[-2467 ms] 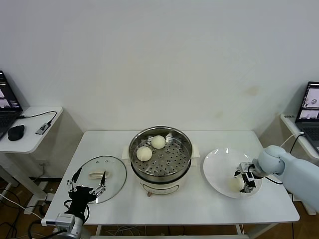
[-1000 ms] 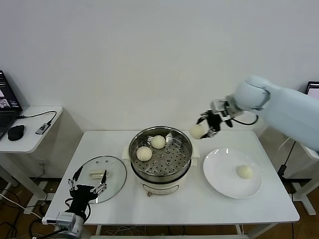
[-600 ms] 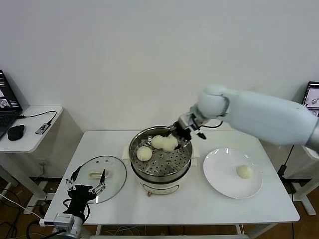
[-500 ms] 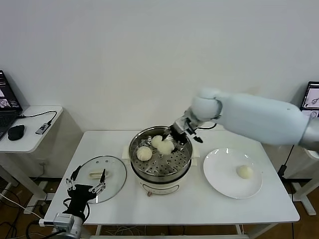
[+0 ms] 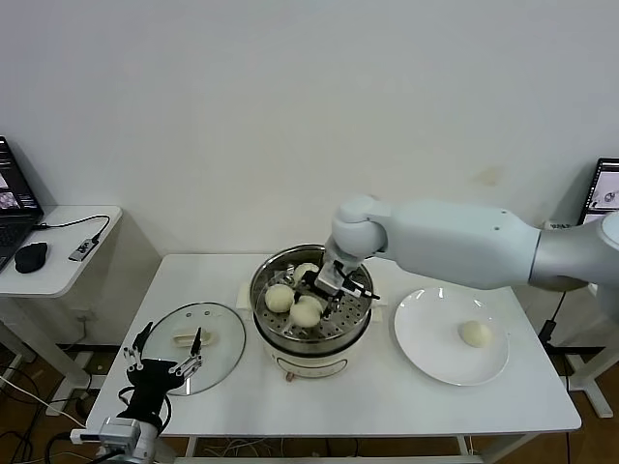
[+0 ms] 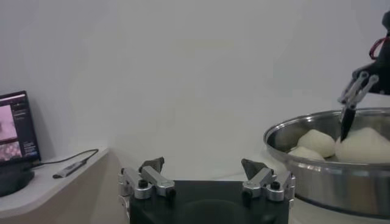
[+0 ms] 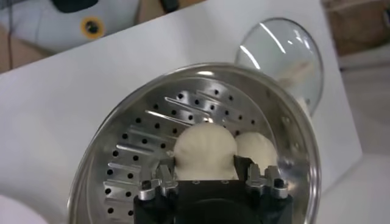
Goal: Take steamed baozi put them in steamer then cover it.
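The steamer (image 5: 311,344) stands mid-table, steel pot on a cream base. My right gripper (image 5: 322,293) reaches down into it, shut on a baozi (image 5: 308,312) low over the perforated tray; in the right wrist view that baozi (image 7: 205,151) fills the gap between the fingers. Two more baozi (image 5: 280,298) (image 5: 305,273) lie in the steamer, the far one partly hidden by the gripper. Another baozi (image 5: 474,333) rests on the white plate (image 5: 430,333). The glass cover (image 5: 215,327) lies flat left of the steamer. My left gripper (image 5: 162,363) hangs open at the table's near left edge, holding nothing.
A side table (image 5: 68,259) with a mouse and cable stands at the far left, a laptop (image 5: 604,198) at the far right. The wall is close behind the table. In the left wrist view the steamer's rim (image 6: 317,167) is off to one side.
My right arm has carried the baozi from above the plate's side over the rim and lowered it into the steamer's near middle. The left arm has stayed put.
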Motion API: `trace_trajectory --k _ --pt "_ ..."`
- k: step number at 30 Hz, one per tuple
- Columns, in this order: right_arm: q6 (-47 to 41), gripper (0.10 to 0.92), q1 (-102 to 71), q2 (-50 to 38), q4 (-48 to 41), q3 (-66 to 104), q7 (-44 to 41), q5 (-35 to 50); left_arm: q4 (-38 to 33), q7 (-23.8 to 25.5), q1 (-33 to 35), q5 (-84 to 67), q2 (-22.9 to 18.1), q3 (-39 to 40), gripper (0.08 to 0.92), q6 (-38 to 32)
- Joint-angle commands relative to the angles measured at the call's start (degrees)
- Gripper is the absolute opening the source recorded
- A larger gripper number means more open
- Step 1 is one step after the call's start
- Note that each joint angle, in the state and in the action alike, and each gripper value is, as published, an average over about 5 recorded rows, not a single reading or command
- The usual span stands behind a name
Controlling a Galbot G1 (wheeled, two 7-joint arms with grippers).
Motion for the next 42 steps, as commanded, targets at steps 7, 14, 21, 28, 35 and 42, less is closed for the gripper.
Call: trace_trajectory --k 7,14,21,28,35,42 --pt "4.8 0.631 -0.2 1.4 0.1 -1.5 -1.3 -4.0 0.2 0.0 -0.2 0.1 -0.1 0.3 0.823 -0.1" --pt "3.2 0.792 2.6 -1.6 1.0 0.1 -1.0 -2.3 0.4 0.0 -0.7 -0.2 0.7 0.1 0.823 -0.1" --pt "-9.1 0.822 6.3 -11.2 4.4 2.3 -2.1 2.8 0.8 0.1 -1.5 -0.5 2.1 0.0 0.823 -0.1" --pt "-28.9 0.823 7.8 -25.6 11.3 2.1 -1.9 11.4 2.0 0.0 -2.6 -1.0 3.5 0.7 0.823 -0.3" --pt "-36.2 0.823 3.0 -39.0 13.4 5.1 -2.5 9.7 2.2 0.1 -3.5 -1.5 4.1 2.4 0.823 -0.2" --pt "-28.4 0.823 -9.2 -45.1 7.9 13.8 -6.5 -0.7 2.4 0.1 -3.7 -1.4 4.4 2.9 0.823 -0.2"
